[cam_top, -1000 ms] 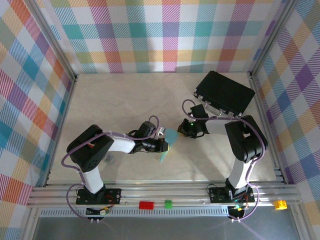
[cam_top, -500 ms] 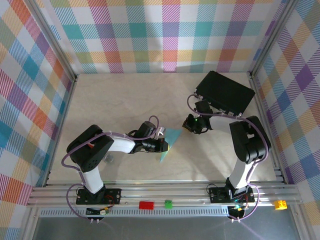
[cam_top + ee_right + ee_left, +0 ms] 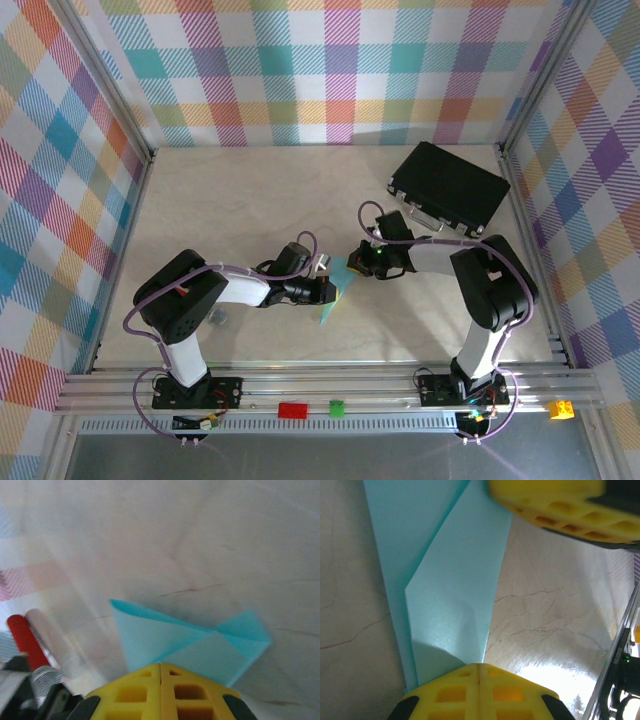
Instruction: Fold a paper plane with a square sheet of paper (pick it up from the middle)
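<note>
**Now both grippers meet at the folded blue sheet**

Seen from above, the sheet of paper [image 3: 341, 272] lies near the middle of the table [image 3: 250, 200], between the two arms and well apart from the black case [image 3: 450, 187] at the far right. It is light blue and partly folded, with a narrow point reaching toward the near edge.

The left gripper [image 3: 328, 291] comes in from the left and its tips sit on the sheet. In its wrist camera the yellow fingers [image 3: 445, 695] are pressed together, and a folded flap of the paper [image 3: 450, 595] runs right up to them. Whether they pinch the sheet or only press on it cannot be told.

The right gripper [image 3: 360, 262] is at the sheet's far end. Its fingers are also together, with the creased paper [image 3: 170, 635] just beyond the tips.
</note>
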Motion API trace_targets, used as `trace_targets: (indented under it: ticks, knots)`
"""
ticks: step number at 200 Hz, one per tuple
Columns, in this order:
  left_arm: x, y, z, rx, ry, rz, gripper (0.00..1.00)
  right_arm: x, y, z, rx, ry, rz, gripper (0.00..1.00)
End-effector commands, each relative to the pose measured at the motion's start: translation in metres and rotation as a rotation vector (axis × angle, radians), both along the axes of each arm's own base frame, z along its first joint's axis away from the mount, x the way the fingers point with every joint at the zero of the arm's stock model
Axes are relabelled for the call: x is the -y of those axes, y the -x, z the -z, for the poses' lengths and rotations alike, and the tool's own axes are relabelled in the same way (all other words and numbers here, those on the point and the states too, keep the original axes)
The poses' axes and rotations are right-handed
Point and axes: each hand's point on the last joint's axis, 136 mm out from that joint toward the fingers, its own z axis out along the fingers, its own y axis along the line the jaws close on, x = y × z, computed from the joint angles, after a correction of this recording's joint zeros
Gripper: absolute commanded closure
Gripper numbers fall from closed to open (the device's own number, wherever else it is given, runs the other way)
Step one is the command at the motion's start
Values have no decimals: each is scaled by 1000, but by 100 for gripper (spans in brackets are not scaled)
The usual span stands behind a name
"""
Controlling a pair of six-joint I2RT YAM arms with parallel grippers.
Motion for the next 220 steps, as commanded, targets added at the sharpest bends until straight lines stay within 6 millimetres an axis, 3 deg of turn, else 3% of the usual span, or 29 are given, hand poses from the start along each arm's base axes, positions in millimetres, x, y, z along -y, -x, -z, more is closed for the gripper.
trace_targets:
  ticks: [1,29,60,96,127,157,220]
  knots:
    - [-25,33,36,-172,-132,7,100,13,5,22,-44,78,13,98]
    - [-16,26,14,-150,-104,17,100,22,10,35,-78,125,9,100]
    - [-3,12,-15,-100,-57,18,100,24,13,37,-85,130,8,100]
    - [19,-2,-27,-83,-21,44,99,25,17,40,-97,131,12,100]
    - [34,-14,-22,-72,-24,48,98,28,20,43,-105,131,26,100]
    - [32,-20,2,-83,-94,36,98,28,22,44,-113,129,30,100]
    - [1,25,17,-119,-230,92,98,30,23,47,-112,146,29,100]
